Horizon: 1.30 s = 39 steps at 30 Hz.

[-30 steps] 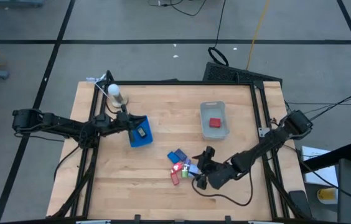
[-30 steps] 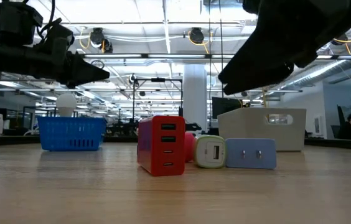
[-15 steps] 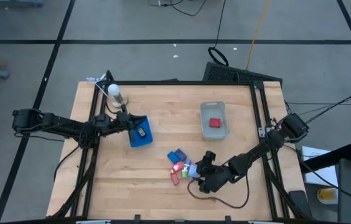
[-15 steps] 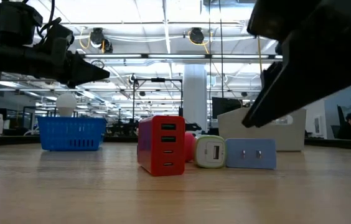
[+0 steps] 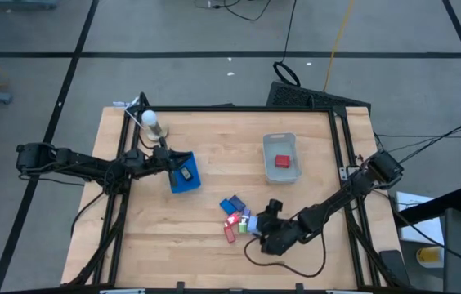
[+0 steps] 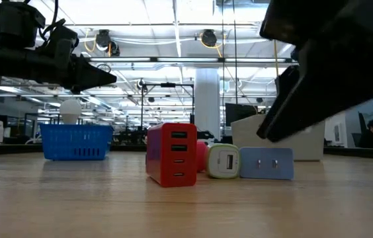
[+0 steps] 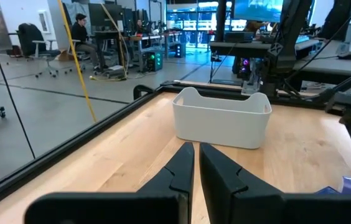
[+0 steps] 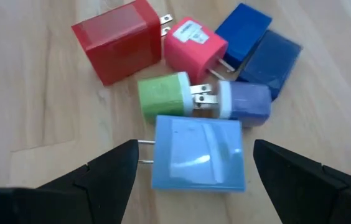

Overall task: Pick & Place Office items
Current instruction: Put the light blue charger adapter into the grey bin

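The office items are small plug-in chargers clustered on the table (image 5: 235, 219), near the middle of its near side. The right wrist view shows a red block (image 8: 116, 46), a pink one (image 8: 194, 46), a green one (image 8: 163, 96), a purple one (image 8: 247, 102), two dark blue ones (image 8: 256, 40) and a light blue one (image 8: 197, 152). My right gripper (image 8: 197, 186) is open and hangs just above the light blue charger, one finger on each side, touching nothing. My left gripper (image 5: 167, 153) is shut and waits above the blue tray (image 5: 184, 171).
The blue tray holds one dark item (image 5: 185, 172). A light grey bin (image 5: 280, 158) toward the far right holds a red charger (image 5: 281, 161). A white bulb-shaped object (image 5: 150, 122) stands near the far left corner. Bare wood lies between tray, bin and cluster.
My right gripper has come down and moved a little toward the table's near edge, closing in over the charger cluster. The chargers have stayed where they were.
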Each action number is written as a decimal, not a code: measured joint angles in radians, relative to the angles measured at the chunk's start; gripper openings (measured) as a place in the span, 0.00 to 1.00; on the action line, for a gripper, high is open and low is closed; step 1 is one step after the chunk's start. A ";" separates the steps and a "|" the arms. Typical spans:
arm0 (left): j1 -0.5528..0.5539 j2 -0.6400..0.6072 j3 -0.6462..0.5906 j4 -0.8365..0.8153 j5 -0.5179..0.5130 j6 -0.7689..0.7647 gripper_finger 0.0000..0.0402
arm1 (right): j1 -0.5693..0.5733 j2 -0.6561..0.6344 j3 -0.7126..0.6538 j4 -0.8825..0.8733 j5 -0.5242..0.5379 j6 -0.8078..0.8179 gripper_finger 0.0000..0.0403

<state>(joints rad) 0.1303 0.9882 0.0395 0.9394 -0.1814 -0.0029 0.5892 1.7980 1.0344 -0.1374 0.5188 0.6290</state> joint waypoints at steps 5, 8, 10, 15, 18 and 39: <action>-0.001 0.000 0.000 0.000 0.001 -0.013 0.06 | 0.000 0.028 0.000 -0.004 0.004 0.025 0.78; -0.001 0.000 0.000 0.000 0.005 -0.024 0.06 | -0.001 0.036 -0.002 -0.011 0.003 0.041 0.78; -0.001 0.000 0.000 0.000 0.013 -0.025 0.06 | -0.001 0.034 -0.001 -0.006 0.004 0.043 0.78; -0.001 0.000 0.000 0.005 0.024 -0.028 0.06 | -0.001 0.034 -0.001 -0.002 0.001 0.039 0.78; -0.001 0.000 0.000 0.005 0.025 -0.029 0.06 | -0.004 0.034 -0.006 0.000 -0.020 0.043 0.78; -0.001 0.000 0.000 0.008 0.027 -0.051 0.06 | -0.026 0.034 -0.084 0.142 -0.046 0.074 0.62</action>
<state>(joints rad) 0.1291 0.9882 0.0395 0.9474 -0.1547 -0.0536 0.5636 1.8320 0.9501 0.0047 0.4725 0.7027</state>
